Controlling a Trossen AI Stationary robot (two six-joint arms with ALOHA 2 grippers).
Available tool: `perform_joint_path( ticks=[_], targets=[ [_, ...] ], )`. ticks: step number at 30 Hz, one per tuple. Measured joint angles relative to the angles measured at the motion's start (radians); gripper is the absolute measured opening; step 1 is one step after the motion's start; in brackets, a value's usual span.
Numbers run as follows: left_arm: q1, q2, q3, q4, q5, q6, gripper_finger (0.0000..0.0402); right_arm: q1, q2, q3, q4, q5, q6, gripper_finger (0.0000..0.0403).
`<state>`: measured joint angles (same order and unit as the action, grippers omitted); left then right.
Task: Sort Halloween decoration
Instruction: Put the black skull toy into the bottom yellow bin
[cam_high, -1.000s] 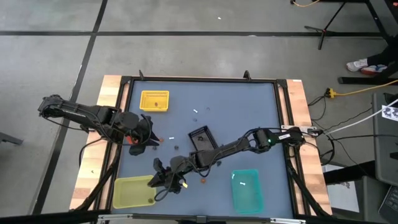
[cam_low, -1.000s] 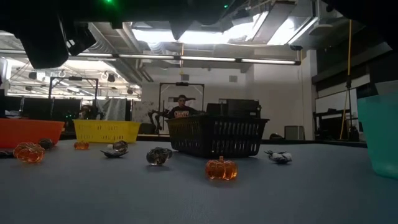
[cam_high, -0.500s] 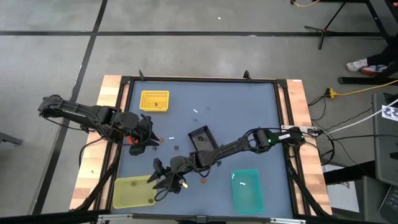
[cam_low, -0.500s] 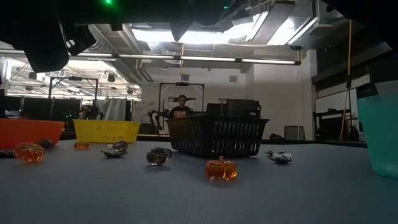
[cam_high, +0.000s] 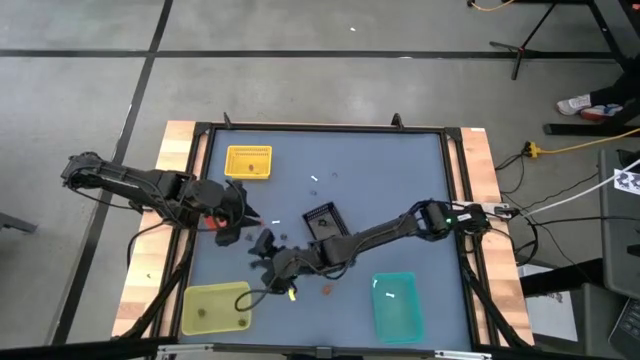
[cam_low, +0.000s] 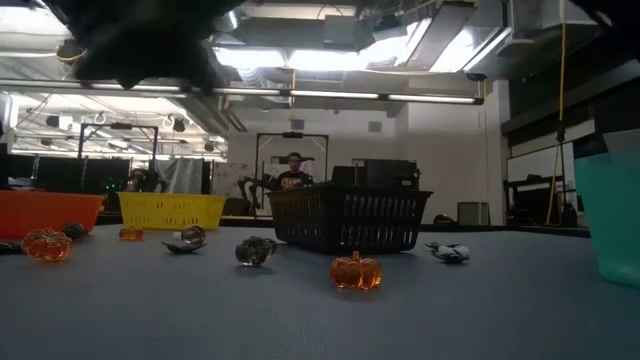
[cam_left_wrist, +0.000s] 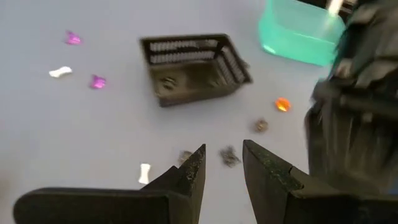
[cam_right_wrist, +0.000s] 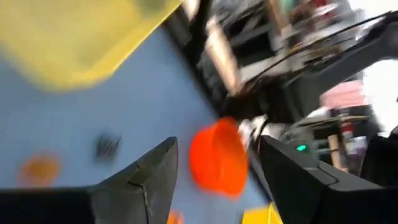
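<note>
The right wrist view is motion-blurred — a dark trinket (cam_right_wrist: 108, 145) stays shapeless; the teal tub (cam_low: 612, 215) is cut off by the low view's edge.

Seen from straight overhead, far off: whole bench (cam_high: 400, 180), both arms. From bench-top height, close and level: black basket (cam_low: 348, 218), orange pumpkin (cam_low: 356, 271), workshop beyond. From the left wrist, tilted down past its fingers (cam_left_wrist: 186, 177): same black basket (cam_left_wrist: 194, 65), teal container (cam_left_wrist: 301, 31). From the right wrist, near the surface: orange container (cam_right_wrist: 219, 158), yellow-green tray (cam_right_wrist: 74, 37).
</note>
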<state>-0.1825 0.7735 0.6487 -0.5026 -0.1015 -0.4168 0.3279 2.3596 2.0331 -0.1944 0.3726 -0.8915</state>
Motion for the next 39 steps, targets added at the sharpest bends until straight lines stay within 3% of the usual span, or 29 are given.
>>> perform_joint_path(
  ticks=[12, 22, 28, 39],
  targets=[
    [0.000, 0.160, 0.000, 0.204, -0.031, 0.008, 0.0095, -0.001, -0.311, 0.000, -0.829, -0.007, 0.399, 0.0215],
    [0.003, 0.331, 0.000, 0.379, -0.039, 0.009, 0.0176, -0.001, -0.516, -0.003, -1.232, -0.021, 0.709, 0.0215],
    [0.002, 0.463, 0.000, 0.391, -0.039, 0.065, 0.0201, -0.001, -0.721, -0.207, -1.206, 0.011, 0.829, 0.0215],
    [0.000, 0.672, 0.000, 0.392, -0.050, 0.192, 0.0191, -0.001, -1.288, -0.940, -0.738, 0.036, 1.037, 0.0215]
  ],
)
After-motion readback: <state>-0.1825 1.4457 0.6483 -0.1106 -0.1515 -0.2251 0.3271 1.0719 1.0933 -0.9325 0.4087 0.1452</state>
